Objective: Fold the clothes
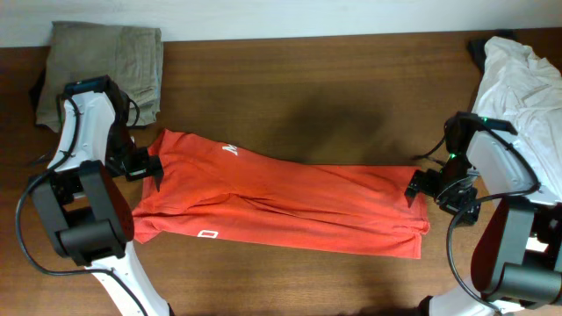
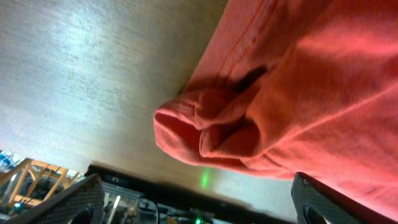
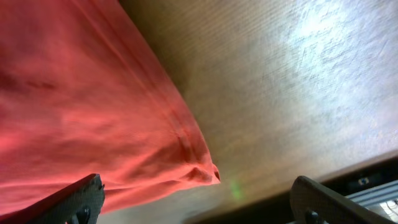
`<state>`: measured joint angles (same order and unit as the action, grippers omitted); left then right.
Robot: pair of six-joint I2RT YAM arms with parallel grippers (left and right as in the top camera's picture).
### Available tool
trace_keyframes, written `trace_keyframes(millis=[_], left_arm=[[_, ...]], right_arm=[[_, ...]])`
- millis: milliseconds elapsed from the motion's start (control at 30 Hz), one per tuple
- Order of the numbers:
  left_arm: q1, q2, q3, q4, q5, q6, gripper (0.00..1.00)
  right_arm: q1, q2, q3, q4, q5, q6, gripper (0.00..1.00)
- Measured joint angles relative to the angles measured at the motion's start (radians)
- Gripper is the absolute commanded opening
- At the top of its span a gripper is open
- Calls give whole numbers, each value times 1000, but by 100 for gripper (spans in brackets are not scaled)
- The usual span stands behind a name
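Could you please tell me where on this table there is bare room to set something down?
Widest free patch: the table strip between the khaki garment and the white pile, behind the T-shirt. A narrower strip lies in front of the T-shirt, between the left arm and right arm. Both ends are crowded by those arms and the piles.

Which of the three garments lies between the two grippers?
The red-orange T-shirt, spread out centrally; the khaki garment and white garment lie at the far corners.

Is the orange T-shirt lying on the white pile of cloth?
No, the T-shirt lies on the wooden table, apart from the white pile.
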<state>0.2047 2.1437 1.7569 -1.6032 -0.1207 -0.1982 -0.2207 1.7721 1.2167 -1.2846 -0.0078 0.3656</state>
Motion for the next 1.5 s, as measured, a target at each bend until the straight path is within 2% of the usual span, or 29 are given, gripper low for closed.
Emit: trace_keyframes(millis=[33, 100, 133, 167, 267, 400, 533, 600, 633, 700, 767, 867, 933, 967, 1000, 1033, 1067, 1100, 1133, 1267, 1367, 1500], left_arm=[[0, 0, 0, 8, 0, -5, 19], [-2, 0, 11, 43, 39, -4, 1], [-6, 0, 19, 79, 64, 2, 0], [-15, 0, 24, 131, 89, 16, 0], [-107, 0, 28, 230, 175, 87, 0], [-205, 0, 2, 275, 204, 105, 1], [-202, -1, -170, 398, 220, 105, 1], [-161, -1, -242, 441, 235, 100, 0], [-131, -6, -254, 453, 256, 96, 0], [-71, -16, -275, 462, 278, 87, 0], [-5, -18, -283, 462, 288, 51, 1], [75, -20, -287, 457, 275, -19, 0], [107, -20, -287, 460, 275, -53, 0], [133, -21, -287, 463, 274, -67, 0], [144, -21, -285, 457, 261, -73, 1], [150, -22, -275, 439, 229, -76, 4], [158, -24, -259, 423, 198, -79, 16], [162, -32, -247, 411, 183, -82, 54], [162, -62, -232, 404, 172, -87, 99], [162, -154, -211, 404, 168, -90, 99], [162, -154, -211, 415, 165, -90, 99], [162, -154, -211, 417, 165, -90, 99]], right_arm=[[0, 0, 27, -4, -31, -20, 73], [0, 0, 45, 0, -142, -108, 37], [0, 0, 45, 5, -178, -138, 12], [0, 0, 46, 8, -201, -159, 4], [21, 0, 42, 52, -232, -189, 4], [118, -2, -67, 209, -246, -143, 7], [124, -1, -164, 302, -229, -85, 9], [124, -1, -228, 362, -173, -27, 14], [124, -7, -249, 394, -169, -17, 13], [124, -30, -277, 438, -173, 2, 5], [124, -40, -286, 492, -179, 5, 6], [129, -35, -288, 675, -205, 4, 6], [130, -31, -280, 695, -207, 5, 18], [130, -23, -251, 649, -204, 5, 26], [130, -16, -225, 613, -194, 1, 56], [129, -4, -151, 521, -176, -3, 82], [129, 0, -79, 477, -169, -12, 99], [129, 3, 8, 386, -161, -26, 99], [129, 2, 66, 354, -150, -38, 99], [85, 2, 97, 253, -156, -85, 99], [25, 4, -24, 279, -330, -239, 99], [24, 5, -210, 446, -474, -293, 99]])
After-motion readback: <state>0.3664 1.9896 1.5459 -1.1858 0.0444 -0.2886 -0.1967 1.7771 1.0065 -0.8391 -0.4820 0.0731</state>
